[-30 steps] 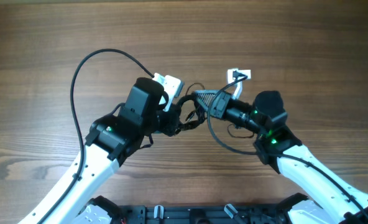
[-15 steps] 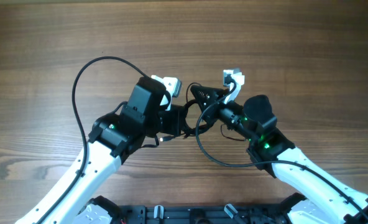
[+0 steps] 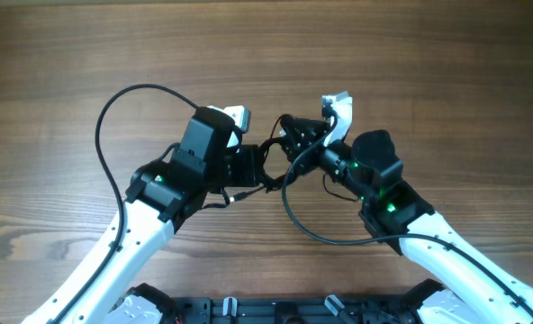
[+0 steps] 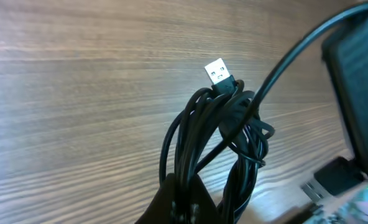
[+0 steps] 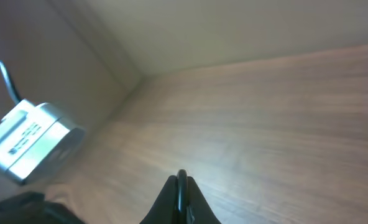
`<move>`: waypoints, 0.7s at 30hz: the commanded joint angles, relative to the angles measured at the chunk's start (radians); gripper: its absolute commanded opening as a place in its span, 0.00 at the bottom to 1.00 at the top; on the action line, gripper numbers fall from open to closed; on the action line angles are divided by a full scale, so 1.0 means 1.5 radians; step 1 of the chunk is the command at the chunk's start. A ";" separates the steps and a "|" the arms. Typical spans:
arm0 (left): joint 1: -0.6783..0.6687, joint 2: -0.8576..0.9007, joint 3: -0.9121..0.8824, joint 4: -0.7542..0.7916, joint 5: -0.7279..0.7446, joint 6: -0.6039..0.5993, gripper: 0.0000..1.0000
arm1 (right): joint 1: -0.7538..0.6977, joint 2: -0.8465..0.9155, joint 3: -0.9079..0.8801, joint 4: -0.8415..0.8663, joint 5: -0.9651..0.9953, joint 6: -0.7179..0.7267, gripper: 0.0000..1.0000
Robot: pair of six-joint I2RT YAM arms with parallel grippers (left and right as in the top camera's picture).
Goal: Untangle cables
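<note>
The cables (image 3: 275,148) are a tangled bundle of thin black cords held between both grippers above the middle of the table. In the left wrist view the bundle (image 4: 209,134) hangs in loops with a silver USB plug (image 4: 217,71) sticking out at its top. My left gripper (image 4: 185,202) is shut on several strands at the bundle's lower end; it also shows overhead (image 3: 257,168). My right gripper (image 3: 295,144) is shut on one thin black cord (image 5: 181,179) at the bundle's far side; its fingers (image 5: 181,190) are pressed together around it.
Wooden table (image 3: 447,81) all round. A thicker arm cable arcs out left of the left arm (image 3: 109,112); another loops below the right wrist (image 3: 293,216). The left wrist's white camera housing (image 5: 28,140) is close on the right gripper's left. The right gripper's body (image 4: 358,87) crowds the left wrist view.
The right gripper has moved slightly toward the far side with the bundle. The right gripper has also turned.
</note>
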 commanded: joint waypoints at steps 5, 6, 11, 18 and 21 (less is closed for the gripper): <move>0.002 0.003 -0.002 0.008 0.088 -0.230 0.04 | 0.067 -0.002 0.018 0.026 0.113 -0.018 0.05; 0.002 0.003 -0.002 0.010 0.087 -0.239 0.04 | 0.072 -0.001 0.018 0.026 0.112 0.016 0.05; 0.040 0.003 -0.002 0.017 0.125 -0.319 0.04 | 0.073 0.002 0.018 -0.042 0.110 0.038 0.05; 0.127 0.003 -0.002 0.017 0.245 -0.316 0.04 | 0.074 0.002 0.018 -0.045 0.128 -0.025 0.05; 0.127 0.003 -0.002 0.017 0.244 -0.312 0.04 | 0.073 0.002 0.018 -0.006 0.128 -0.026 0.05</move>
